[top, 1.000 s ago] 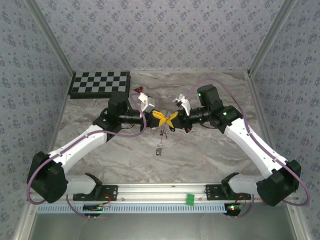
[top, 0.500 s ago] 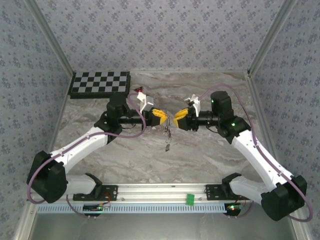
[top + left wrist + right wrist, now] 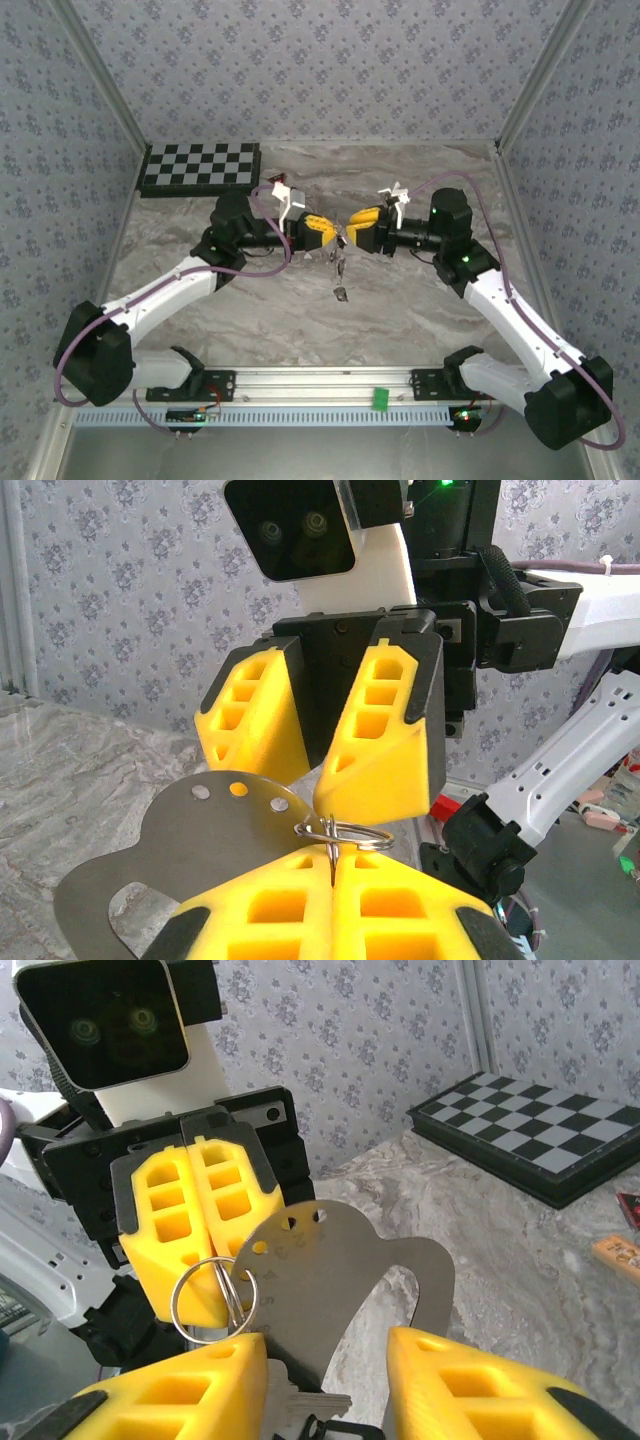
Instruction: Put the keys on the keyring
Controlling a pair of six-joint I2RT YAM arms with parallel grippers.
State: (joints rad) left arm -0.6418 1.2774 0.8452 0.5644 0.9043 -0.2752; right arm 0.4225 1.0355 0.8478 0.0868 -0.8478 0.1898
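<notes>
Left gripper (image 3: 331,232): fingers fully closed, pinching the keyring (image 3: 228,1295) at their tips. The ring's open face is turned squarely toward the right gripper (image 3: 354,231), and a flat steel tag (image 3: 330,1280) hangs on it. Right gripper: fingers partly apart, gripping nothing, head-on to the left one and just beside it. The keys (image 3: 340,268) dangle below the meeting point, off the table (image 3: 420,310). One key blade (image 3: 305,1400) lies between the right fingers, long axis across the gap; contact cannot be told. Assessment: the right arm is nearer the keys, and the coming move turns on the line between the two grippers.
</notes>
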